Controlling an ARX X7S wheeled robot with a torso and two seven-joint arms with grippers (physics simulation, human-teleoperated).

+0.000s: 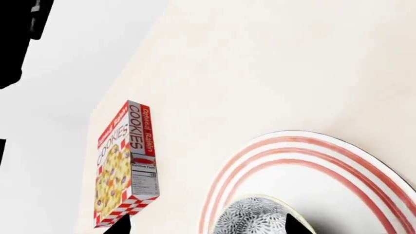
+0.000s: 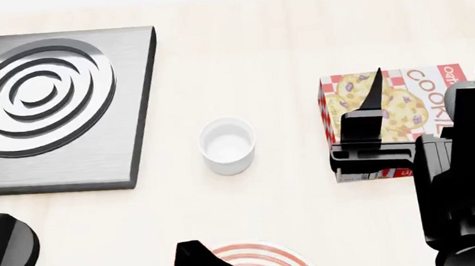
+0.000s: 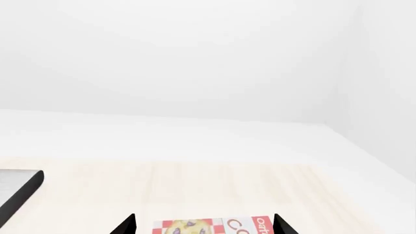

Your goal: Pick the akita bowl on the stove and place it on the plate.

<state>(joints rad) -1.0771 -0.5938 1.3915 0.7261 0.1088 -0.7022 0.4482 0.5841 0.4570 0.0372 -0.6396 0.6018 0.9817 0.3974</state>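
overhead, the head view looks down on a pale wooden bench [image 2: 282, 61]. the stove [image 2: 52, 108], a dark grey slab with raised concentric rings, sits at the far left with nothing on its burner. a black knob [image 2: 3, 250] lies near the left edge, in front of the stove. a small plain white cup [image 2: 228, 145] stands about mid-bench, apart from the stove. a cookie box [image 2: 391, 119] lies flat to the right, partly covered by the right arm; the right gripper [image 2: 426, 79] hovers above it with its two dark fingers [image 2: 374, 92] spread apart and nothing between them. at the bottom edge a slice of the plate [image 2: 263, 256] with red rings shows, with a black part of the left arm over it.

next, the left wrist view shows the plate [image 1: 338, 161] lying on the bench, its red rings clear. the akita bowl [image 1: 250, 217], speckled grey and white, shows over the plate's white centre, and the dark tips of the left gripper [image 1: 208, 225] flank it on either side. whether those fingers [image 1: 293, 225] press on the bowl or stand just off it cannot be told. the cookie box [image 1: 126, 165] lies beyond the plate, well apart from it.

lastly, the right wrist view shows the bench's far part under a white wall, a corner of the stove [image 3: 19, 190] at one edge, and the cookie box [image 3: 208, 227] between the two open fingertips [image 3: 123, 226].
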